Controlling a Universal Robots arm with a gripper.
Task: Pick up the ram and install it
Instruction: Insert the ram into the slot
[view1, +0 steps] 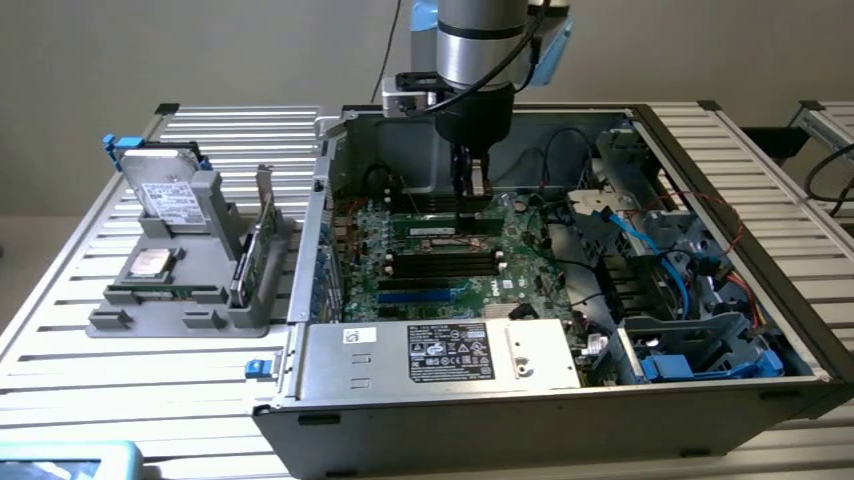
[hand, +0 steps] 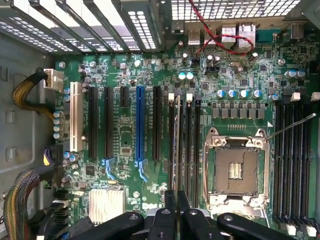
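gripper (hand: 177, 199): jaws clamped on ram (hand: 177, 140)
motherboard (hand: 125, 135): beneath jaws
table (view1: 120, 370): slatted metal, under case (view1: 534, 420)
wall (view1: 200, 60): plain grey

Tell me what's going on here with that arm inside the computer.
A robot arm's hand is shut on the ram, holding it edge-on low over the motherboard inside the open computer case. The stick is lined up with the black memory slots beside the empty processor socket. Whether it is seated I cannot tell.
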